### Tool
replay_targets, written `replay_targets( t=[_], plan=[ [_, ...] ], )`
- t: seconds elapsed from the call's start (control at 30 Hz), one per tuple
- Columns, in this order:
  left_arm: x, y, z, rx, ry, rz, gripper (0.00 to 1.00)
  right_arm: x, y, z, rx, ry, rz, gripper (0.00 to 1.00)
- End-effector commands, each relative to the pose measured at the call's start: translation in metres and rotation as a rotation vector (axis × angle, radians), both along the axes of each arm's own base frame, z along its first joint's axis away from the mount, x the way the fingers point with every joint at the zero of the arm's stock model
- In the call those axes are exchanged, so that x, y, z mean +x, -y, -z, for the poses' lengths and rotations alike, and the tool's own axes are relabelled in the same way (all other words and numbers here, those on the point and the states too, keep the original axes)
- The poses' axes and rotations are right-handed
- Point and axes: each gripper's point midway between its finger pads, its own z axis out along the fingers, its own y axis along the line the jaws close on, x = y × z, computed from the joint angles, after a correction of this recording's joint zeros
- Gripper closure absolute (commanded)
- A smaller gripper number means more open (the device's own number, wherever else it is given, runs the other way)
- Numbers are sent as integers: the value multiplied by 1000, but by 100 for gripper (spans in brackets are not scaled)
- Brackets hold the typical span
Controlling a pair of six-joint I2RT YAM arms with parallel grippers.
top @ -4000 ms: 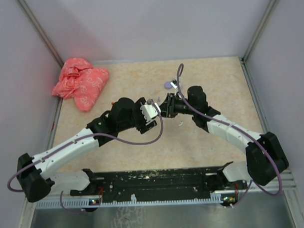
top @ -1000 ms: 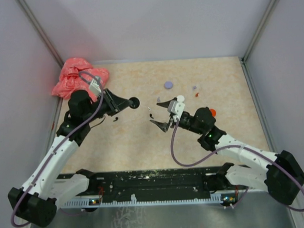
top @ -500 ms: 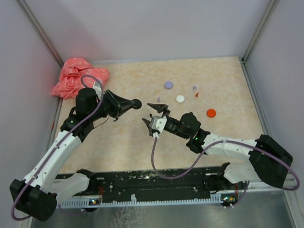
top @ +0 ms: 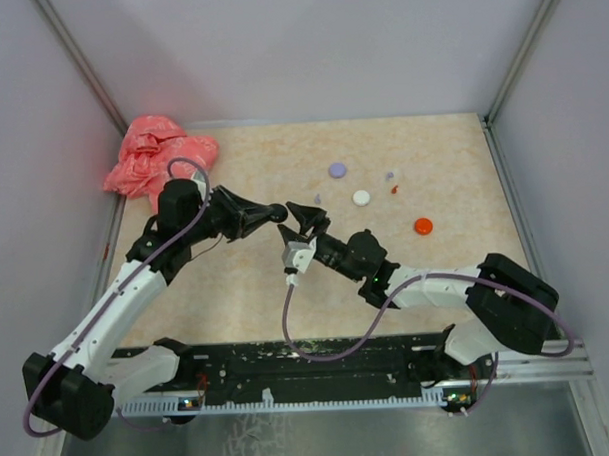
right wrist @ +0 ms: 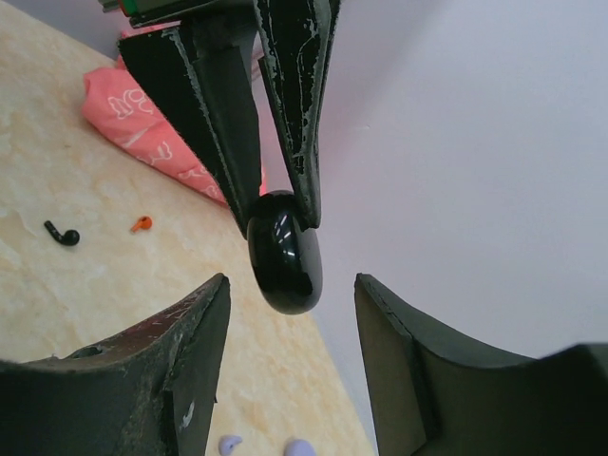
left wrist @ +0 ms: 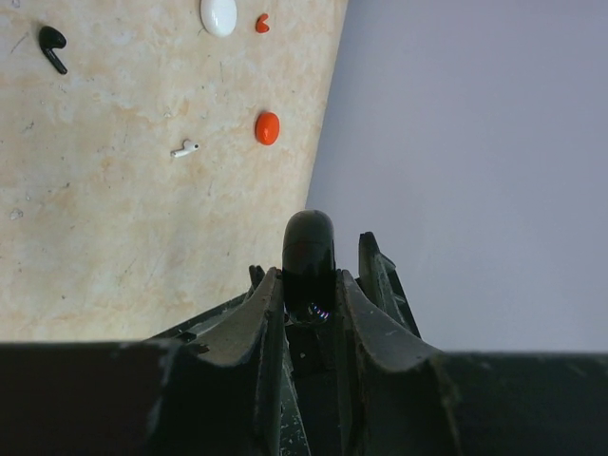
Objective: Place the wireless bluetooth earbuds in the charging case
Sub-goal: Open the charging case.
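Nothing is inserted yet: the left arm (top: pixel 127 294) has its jaws pinched on the black charging case (left wrist: pixel 309 249) above the desk (top: pixel 442 153), the right arm (top: pixel 437 283) has its jaws gaping empty around that case, and the black earbud (left wrist: pixel 50 40), white earbud (left wrist: pixel 184 148) and orange-red earbud (left wrist: pixel 262 23) lie loose below.

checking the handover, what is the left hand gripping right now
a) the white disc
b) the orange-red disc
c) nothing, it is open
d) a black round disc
d: the left hand is shut on the black round disc, while the white disc and the orange-red disc lie apart from it on the table.
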Motion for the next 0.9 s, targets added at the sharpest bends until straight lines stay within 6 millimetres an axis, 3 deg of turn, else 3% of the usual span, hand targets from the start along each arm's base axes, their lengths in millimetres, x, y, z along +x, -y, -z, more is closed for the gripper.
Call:
replay_targets(
  t=[0.0, 0.23, 0.47, 0.6, 0.7, 0.87],
  plan=[
    [-2, 6, -1, -39, -14, 16, 100, 4, -5, -40, 73, 114, 31, 47],
    [-5, 8, 3, -62, -28, 23, 100, 5, -11, -29, 55, 120, 38, 59],
    [-6, 8, 3, -71, -16, 26, 100, 5, -11, -23, 53, 99, 41, 78],
    [-6, 4, 1, -58, 20, 14, 89, 4, -10, -20, 56, 57, 36, 90],
    [-5, -1, -4, -29, 92, 6, 72, 1, -9, -19, 70, 9, 21, 100],
    [-4, -10, -21, 74, 352, 24, 45, -5, -8, -17, 90, -103, -17, 100]
  ],
)
